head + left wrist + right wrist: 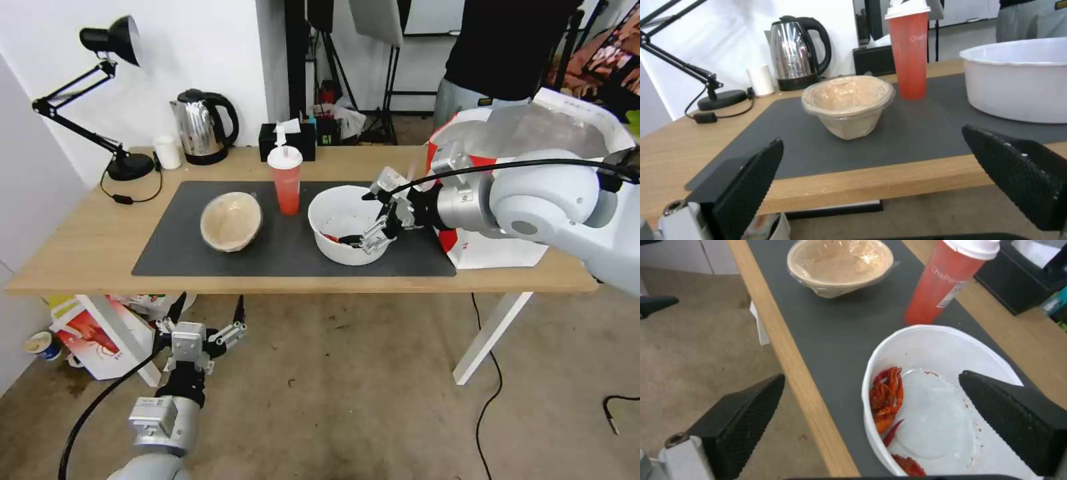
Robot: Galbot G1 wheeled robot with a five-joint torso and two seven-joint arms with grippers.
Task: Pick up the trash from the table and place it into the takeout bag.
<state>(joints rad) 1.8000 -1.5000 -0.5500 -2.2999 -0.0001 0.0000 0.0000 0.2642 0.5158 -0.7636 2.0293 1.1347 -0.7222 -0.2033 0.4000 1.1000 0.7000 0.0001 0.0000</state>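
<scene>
Three pieces of trash sit on the table's (87,247) dark mat (287,250). They are a tan paper bowl (231,221) (846,103) (840,265), a red drink cup (287,180) (909,50) (947,283) with white lid and straw, and a wide white plastic bowl (337,223) (1018,80) (942,406) holding red scraps. My right gripper (367,220) (871,376) is open over the white bowl's right rim, both fingers higher than the bowl. The takeout bag (497,252) stands open just right of it. My left gripper (207,321) (871,135) is open just in front of the table's front edge, facing the paper bowl.
Along the back of the table stand a black desk lamp (130,165), a steel kettle (203,127), a small white cup (167,152) and a black tissue box (287,141). A red-printed white box (93,333) lies on the floor under the left end. A white leg (490,337) slants down at the right.
</scene>
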